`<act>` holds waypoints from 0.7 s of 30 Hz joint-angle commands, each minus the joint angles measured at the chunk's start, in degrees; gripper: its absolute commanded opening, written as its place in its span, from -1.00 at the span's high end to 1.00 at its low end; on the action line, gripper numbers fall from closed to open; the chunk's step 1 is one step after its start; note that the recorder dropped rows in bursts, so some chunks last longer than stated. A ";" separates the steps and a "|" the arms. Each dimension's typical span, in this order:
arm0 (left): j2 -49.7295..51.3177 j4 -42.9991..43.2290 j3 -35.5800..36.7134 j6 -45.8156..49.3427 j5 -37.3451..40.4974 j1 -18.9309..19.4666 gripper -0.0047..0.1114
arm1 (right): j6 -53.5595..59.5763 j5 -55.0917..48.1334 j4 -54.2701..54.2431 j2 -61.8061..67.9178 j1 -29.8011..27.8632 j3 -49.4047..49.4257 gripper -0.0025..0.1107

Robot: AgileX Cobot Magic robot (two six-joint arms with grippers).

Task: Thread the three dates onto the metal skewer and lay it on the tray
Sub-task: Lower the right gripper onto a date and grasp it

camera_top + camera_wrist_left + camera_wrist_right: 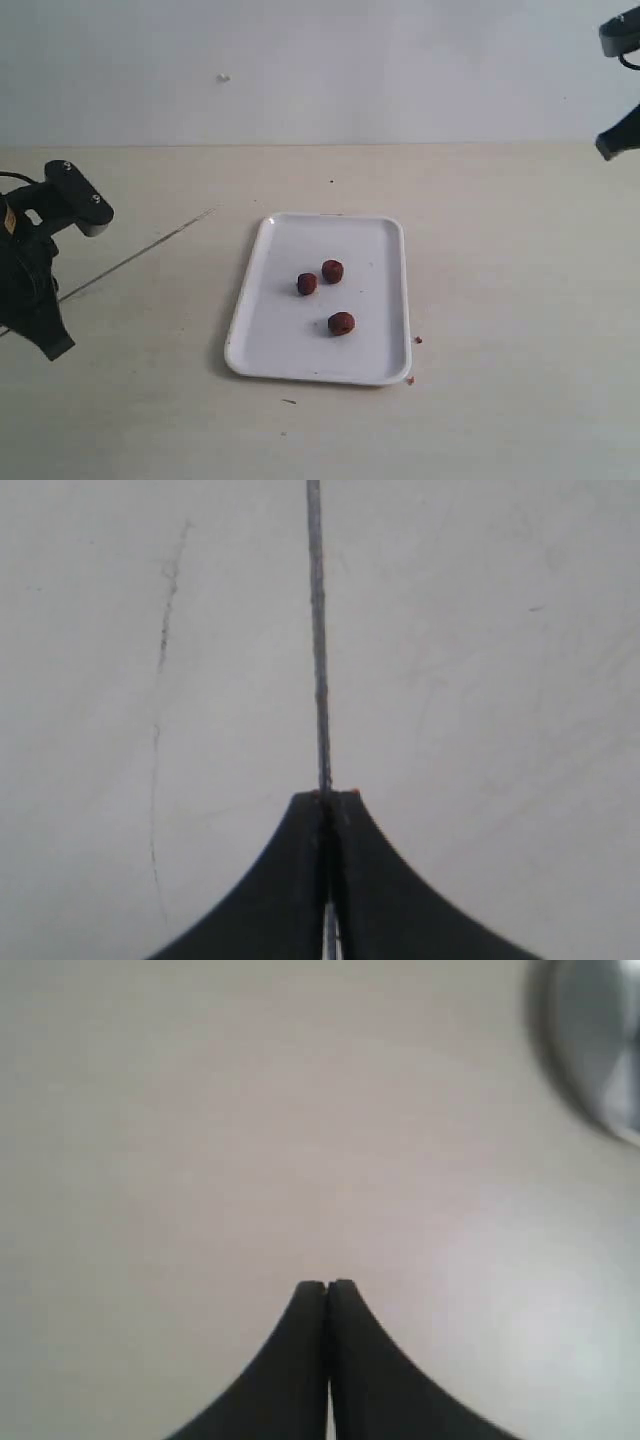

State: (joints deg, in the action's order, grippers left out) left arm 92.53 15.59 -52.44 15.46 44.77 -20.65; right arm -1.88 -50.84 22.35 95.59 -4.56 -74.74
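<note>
Three dark red-brown dates lie loose on the white tray in the middle of the table. At the far left edge my left gripper is shut on the thin metal skewer, which slants from the fingers toward the tray's far left corner. The left wrist view shows the skewer running straight out from the closed tips of that gripper. My right gripper is shut and empty, raised at the top right corner, far from the tray.
Small reddish crumbs lie just off the tray's right rim. A dark speck sits in front of the tray. A blurred round metallic object shows in the right wrist view. The table meets a pale wall behind.
</note>
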 commanded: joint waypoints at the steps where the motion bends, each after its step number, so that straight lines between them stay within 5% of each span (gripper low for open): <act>1: -0.72 -1.84 1.67 4.42 -1.33 0.00 0.92 | 1.52 -19.12 -12.13 3.06 6.84 -8.47 0.96; 10: -0.83 -5.67 1.91 10.25 -2.97 0.00 0.92 | -11.73 -17.87 -15.91 12.70 26.03 -8.78 0.90; 14: -0.83 -5.78 1.91 10.25 -2.98 0.00 0.92 | -11.73 -15.14 -22.05 18.42 29.32 -9.20 0.60; 17: -0.83 -5.95 1.91 10.25 -3.38 0.00 0.92 | -7.38 -5.02 -30.27 22.20 29.91 -9.20 0.08; 21: -0.83 -6.11 1.91 10.25 -3.86 0.00 0.92 | -5.20 -0.50 -32.40 22.72 29.91 -9.39 0.01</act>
State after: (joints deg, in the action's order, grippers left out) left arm 92.13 10.25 -50.74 25.51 41.56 -20.65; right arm -8.13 -52.69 -9.51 118.29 25.25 -83.35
